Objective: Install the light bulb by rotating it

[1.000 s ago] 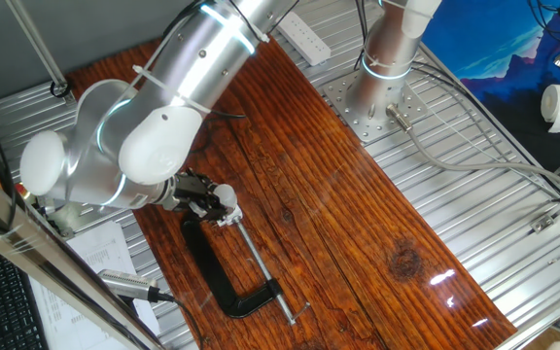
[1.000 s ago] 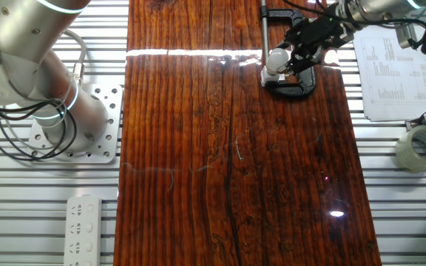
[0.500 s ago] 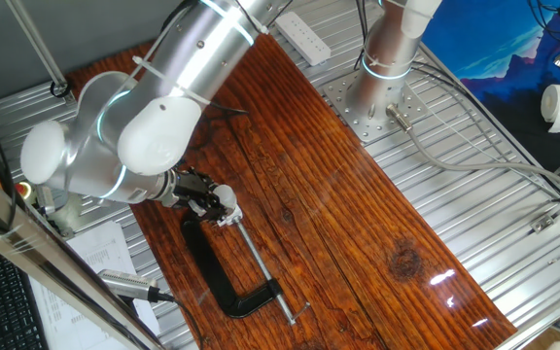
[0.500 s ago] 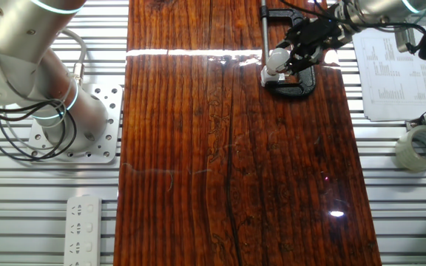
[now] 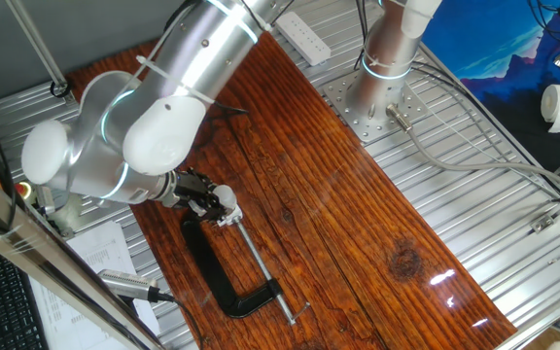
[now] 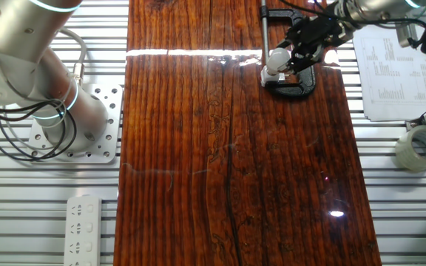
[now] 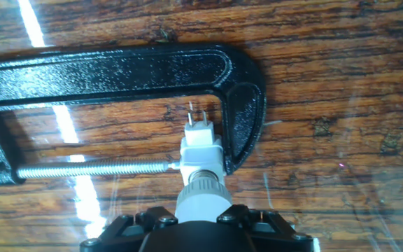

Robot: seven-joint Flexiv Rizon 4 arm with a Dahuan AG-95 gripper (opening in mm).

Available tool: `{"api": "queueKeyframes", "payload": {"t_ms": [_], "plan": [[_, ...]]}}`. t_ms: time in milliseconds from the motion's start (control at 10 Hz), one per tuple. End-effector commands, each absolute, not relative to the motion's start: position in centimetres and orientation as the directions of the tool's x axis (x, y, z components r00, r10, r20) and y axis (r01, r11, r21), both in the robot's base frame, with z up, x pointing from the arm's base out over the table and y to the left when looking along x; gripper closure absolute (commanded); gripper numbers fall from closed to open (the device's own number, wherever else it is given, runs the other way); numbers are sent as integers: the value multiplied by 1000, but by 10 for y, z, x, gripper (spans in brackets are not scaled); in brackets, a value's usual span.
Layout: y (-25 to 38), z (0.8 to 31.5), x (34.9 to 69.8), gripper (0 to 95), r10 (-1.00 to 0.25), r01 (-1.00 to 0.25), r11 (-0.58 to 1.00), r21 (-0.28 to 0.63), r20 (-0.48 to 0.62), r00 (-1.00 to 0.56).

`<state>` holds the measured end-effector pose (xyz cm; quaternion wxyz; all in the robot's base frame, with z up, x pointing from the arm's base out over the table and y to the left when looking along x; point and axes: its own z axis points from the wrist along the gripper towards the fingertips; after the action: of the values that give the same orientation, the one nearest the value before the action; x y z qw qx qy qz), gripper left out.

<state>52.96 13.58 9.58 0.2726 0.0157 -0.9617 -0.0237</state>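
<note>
The light bulb [image 7: 203, 196] stands base-first in the small white socket block [image 7: 201, 149], which is pinched in the jaw of a big black C-clamp [image 7: 117, 70] lying on the wooden board. My gripper [image 7: 201, 222] is shut on the bulb's pale head, with black fingers on either side of it. From the side, the gripper [image 6: 288, 54] reaches in from the right onto the bulb [image 6: 276, 59] over the clamp [image 6: 291, 87]. In the first fixed view the bulb [image 5: 226, 200] shows white at the gripper [image 5: 210, 198] tip, above the clamp [image 5: 217, 282].
The clamp's threaded screw [image 7: 89, 169] runs left of the socket. A printed sheet [image 6: 390, 66] and a tape roll [image 6: 420, 148] lie right of the board. A second arm's base [image 6: 61, 118] and a power strip [image 6: 83, 229] sit on its left.
The arm's elbow and upper links have shifted slightly. The gripper stays on the bulb at the socket, and the clamp has not moved.
</note>
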Motion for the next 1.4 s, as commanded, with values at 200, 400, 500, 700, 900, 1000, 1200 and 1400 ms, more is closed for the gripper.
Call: {"api": "queueKeyframes", "payload": {"t_ms": [200,400,500,700,900,1000,1200,1400], "plan": [[137,104,526,380,-181,-176,983,52,422,-888],[137,108,524,380,-260,-262,964,43,354,-898],[137,109,524,380,-285,-289,956,38,337,-897],[132,111,523,380,-345,-352,935,29,292,-892],[132,115,521,190,-355,-362,932,30,282,-891],[133,118,520,190,-353,-358,933,33,280,-893],[137,129,515,190,-371,-376,926,37,268,-889],[137,129,516,190,-468,-474,880,25,218,-856]]}}
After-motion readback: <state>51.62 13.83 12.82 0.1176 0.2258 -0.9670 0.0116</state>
